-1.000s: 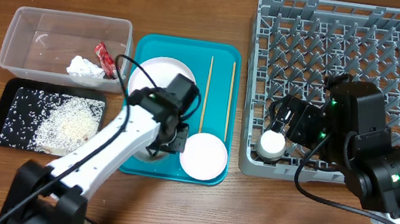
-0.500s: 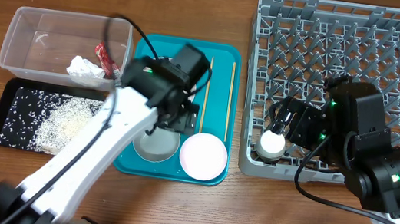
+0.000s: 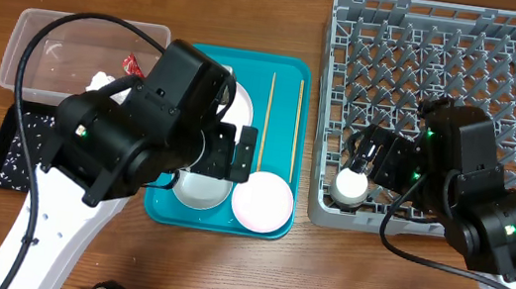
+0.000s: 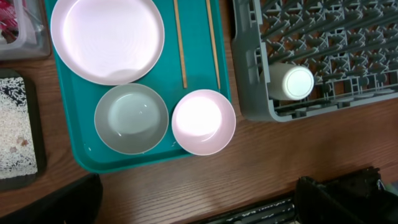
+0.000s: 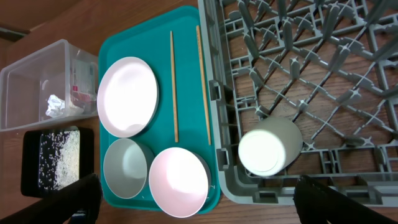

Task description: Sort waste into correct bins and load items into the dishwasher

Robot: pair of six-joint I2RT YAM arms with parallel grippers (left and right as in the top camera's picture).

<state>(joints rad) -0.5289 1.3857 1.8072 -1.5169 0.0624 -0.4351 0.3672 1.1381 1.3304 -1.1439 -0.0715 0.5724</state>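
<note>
**Grippers**
- Left gripper (image 4: 199,190): released, fingers spread wide to the frame edges, nothing between them. Poised above the near part of the teal tray (image 4: 71,121).
- Right gripper (image 5: 196,190): released, fingers wide apart, grasping nothing. Poised at the near left corner of the dish rack (image 3: 331,74), high above the cup.

**On the teal tray**
- White plate (image 4: 107,38): flat, far left portion.
- First bowl (image 4: 132,118): upright, mouth up, just in front of the plate.
- Second bowl (image 4: 203,122): upright, just beside the first, at the near right corner.
- Pair of chopsticks (image 4: 180,43): parallel, slightly apart, lengthwise between the plate and the right rim.

**In the dish rack**
- White cup (image 5: 270,149): in the near left corner, among the pegs, flat round end toward the cameras. Upright or tilted: not determinable.

**Left of the teal tray, on the wooden table (image 3: 255,14)**
- Clear tub (image 5: 25,81): far side, containing the red wrapper (image 5: 76,94) and the tissue wad (image 5: 55,106), near each other.
- Black tray (image 5: 26,163): near side, just beside the tub, carrying the rice grains (image 5: 62,155), scattered and partly heaped.
</note>
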